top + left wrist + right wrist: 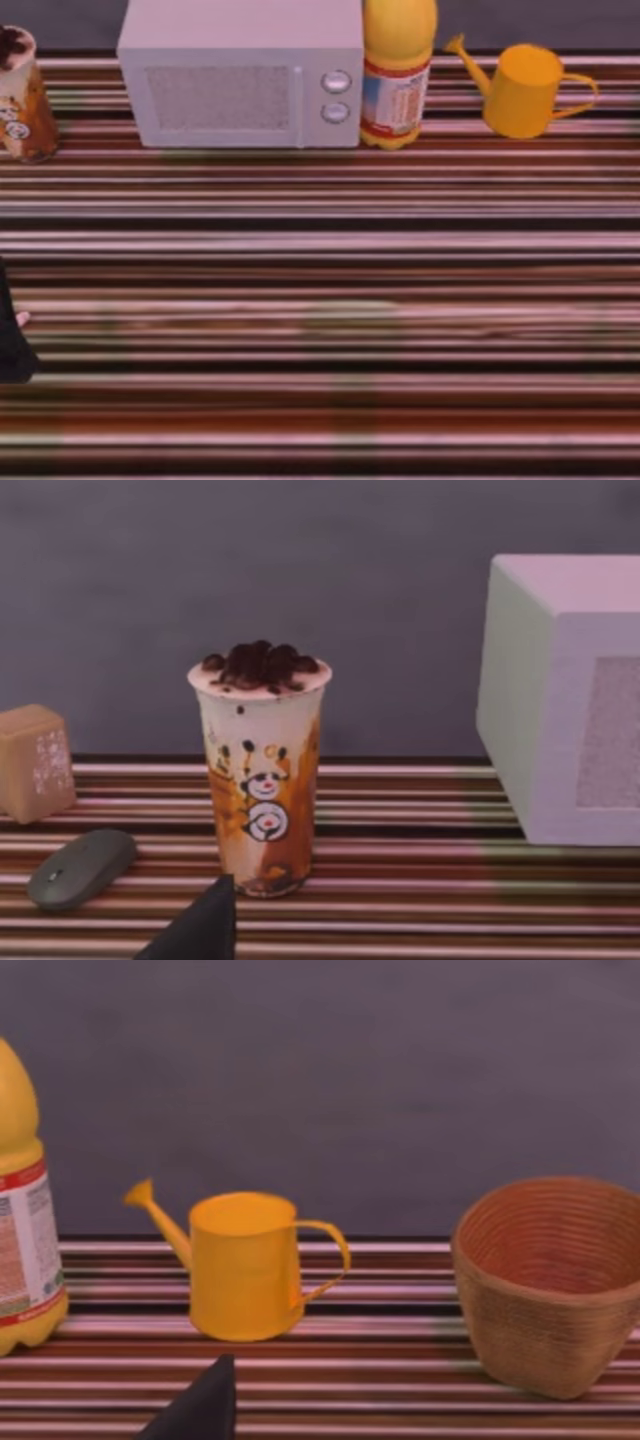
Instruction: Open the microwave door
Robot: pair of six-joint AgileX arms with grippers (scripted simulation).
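The pale grey-white microwave (240, 75) stands at the back of the striped table, left of centre. Its door (215, 100), with a speckled mesh window, lies flat and closed against the front. Two silver knobs (336, 95) sit on the narrow panel to the door's right. The left wrist view catches the microwave's left corner (565, 710). My left gripper (12, 340) is a dark shape at the table's left edge, far in front of the microwave. My right gripper (205, 1405) shows only as a dark tip in the right wrist view and is outside the top view.
A bubble-tea cup (20, 95) stands left of the microwave, with a grey mouse (82, 867) and a brown block (35, 760) beyond it. An orange bottle (398, 70) touches the microwave's right side. Farther right are a yellow watering can (525, 90) and a woven basket (550, 1280).
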